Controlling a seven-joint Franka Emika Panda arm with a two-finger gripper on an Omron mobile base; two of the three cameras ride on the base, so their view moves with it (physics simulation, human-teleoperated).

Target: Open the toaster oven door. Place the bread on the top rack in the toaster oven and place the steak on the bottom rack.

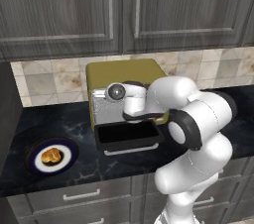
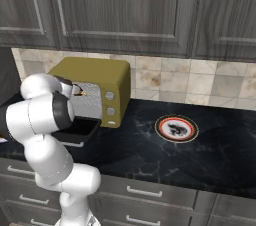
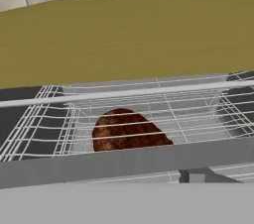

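The olive-yellow toaster oven (image 1: 124, 72) (image 2: 95, 72) stands at the back of the counter. Its black door (image 1: 130, 136) (image 2: 82, 127) hangs folded down, open. My gripper (image 3: 127, 176) is at the mouth of the cavity, open, with one dark fingertip (image 3: 197, 174) far out to the side. Across the cavity runs the top rack (image 3: 149, 94). Below its wires lies a flat red-brown piece (image 3: 126, 131) that looks like the steak, with no finger touching it. The bread (image 1: 50, 156), a golden roll, rests on a blue-rimmed plate (image 1: 30, 161) left of the oven.
A red-rimmed plate (image 2: 158, 129) sits on the dark counter right of the oven, with a dark patch at its middle; I cannot tell whether that is pattern or meat. Grey cabinets hang above. My own arm stands close before the open door.
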